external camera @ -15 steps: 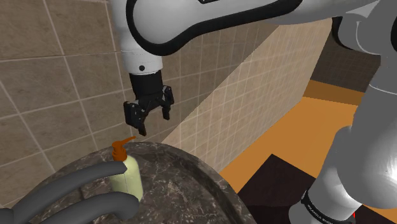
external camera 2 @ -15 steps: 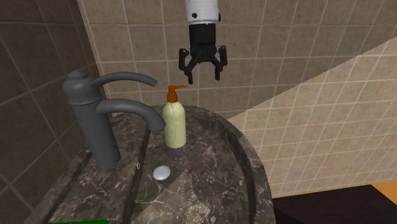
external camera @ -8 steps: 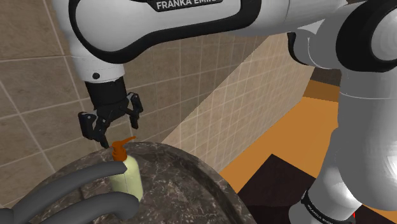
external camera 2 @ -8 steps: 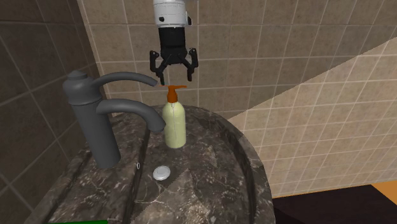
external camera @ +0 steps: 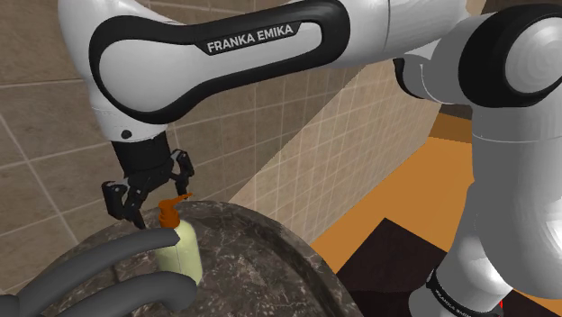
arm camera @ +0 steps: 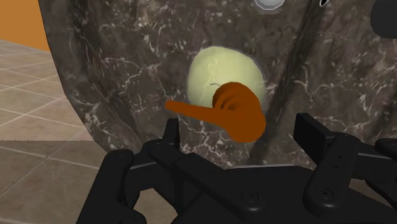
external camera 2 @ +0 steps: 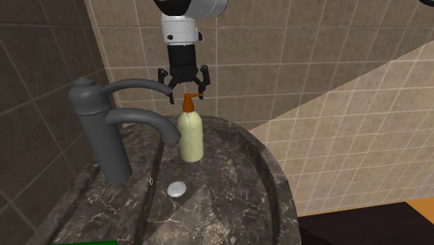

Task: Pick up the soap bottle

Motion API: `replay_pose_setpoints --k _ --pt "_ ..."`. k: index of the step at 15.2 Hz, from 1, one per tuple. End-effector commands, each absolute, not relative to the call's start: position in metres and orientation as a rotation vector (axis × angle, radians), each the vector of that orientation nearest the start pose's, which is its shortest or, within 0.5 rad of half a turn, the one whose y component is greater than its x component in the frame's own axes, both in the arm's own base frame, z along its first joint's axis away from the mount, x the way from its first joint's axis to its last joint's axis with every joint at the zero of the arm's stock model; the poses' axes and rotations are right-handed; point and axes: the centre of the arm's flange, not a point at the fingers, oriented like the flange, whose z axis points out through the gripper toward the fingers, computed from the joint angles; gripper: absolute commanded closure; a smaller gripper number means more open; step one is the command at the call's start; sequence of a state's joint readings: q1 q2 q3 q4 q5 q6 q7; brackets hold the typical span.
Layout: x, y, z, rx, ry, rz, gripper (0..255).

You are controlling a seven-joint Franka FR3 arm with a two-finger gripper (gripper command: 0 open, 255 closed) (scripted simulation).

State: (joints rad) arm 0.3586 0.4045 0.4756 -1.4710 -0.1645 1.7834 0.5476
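The soap bottle [external camera 2: 190, 136], pale yellow-green with an orange pump [external camera 2: 187, 104], stood upright on the dark marbled table [external camera 2: 229, 202], just beside the lower spout of the grey faucet [external camera 2: 104, 139], with a small round silver plug [external camera 2: 177, 188] lying nearer the second exterior view's bottom. The black hand [external camera 2: 186, 94] hung directly over the bottle, pointing down, its 2 fingers spread wide on either side of the pump top. In the wrist view the hand [arm camera: 240, 130] showed 1 finger [arm camera: 172, 132] near the pump's nozzle and the other well clear of the pump head [arm camera: 238, 114], and neither seemed to touch it, though the gap was hard to judge. In the shoulder view the hand [external camera: 155, 200] sat level with the orange pump, with the bottle [external camera: 183, 252] below it against the faucet's spouts [external camera: 126, 248]. Beige tiled wall [external camera 2: 313, 42] rose behind the table.
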Motion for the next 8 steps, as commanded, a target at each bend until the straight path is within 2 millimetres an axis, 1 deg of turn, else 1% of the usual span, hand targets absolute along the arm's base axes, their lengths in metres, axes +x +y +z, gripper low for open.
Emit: replay_pose_setpoints --k 1,2,3,8 --pt "0.4901 0.451 0.4557 -3.119 -0.466 0.079 0" --pt "0.4901 0.451 0.4557 -3.119 -0.466 0.079 0" --pt "0.4898 0.4509 0.4553 -3.119 -0.466 0.079 255" --pt "0.4894 0.4507 0.4554 -3.119 -0.466 0.078 255"
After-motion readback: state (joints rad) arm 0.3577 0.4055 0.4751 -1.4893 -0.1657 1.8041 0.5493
